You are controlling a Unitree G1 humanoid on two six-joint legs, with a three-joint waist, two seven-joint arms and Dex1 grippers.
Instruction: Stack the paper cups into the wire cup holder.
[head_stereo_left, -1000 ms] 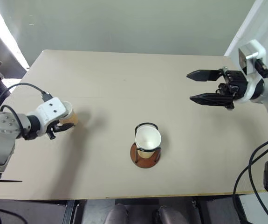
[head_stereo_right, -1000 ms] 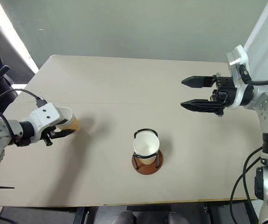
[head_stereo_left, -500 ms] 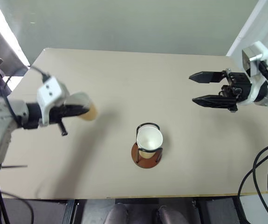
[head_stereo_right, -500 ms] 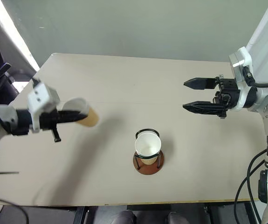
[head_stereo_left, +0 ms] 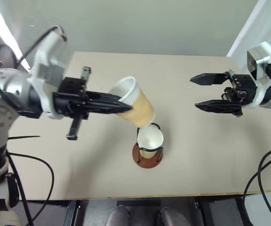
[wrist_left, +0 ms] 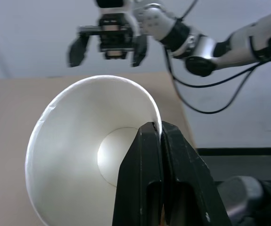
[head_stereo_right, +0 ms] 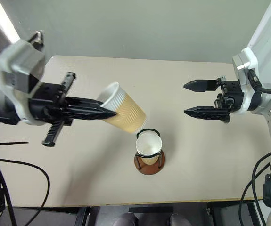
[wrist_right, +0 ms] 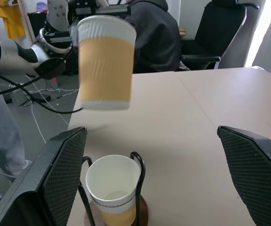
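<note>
Left gripper clamped on rim wall of paper cup, tilted above wire cup holder near table centre, which held another cup. Cup likely light, thin, crushable; rim pinch suited. Right gripper spread apart, empty, far right.

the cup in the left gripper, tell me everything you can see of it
A tapered paper cup, ribbed tan-yellow outside, white inside with a rolled white rim. It is held in the air, tilted, base pointing down toward the wire cup holder. The left gripper pinches its rim wall, one finger inside. Nothing else touches it.
</note>
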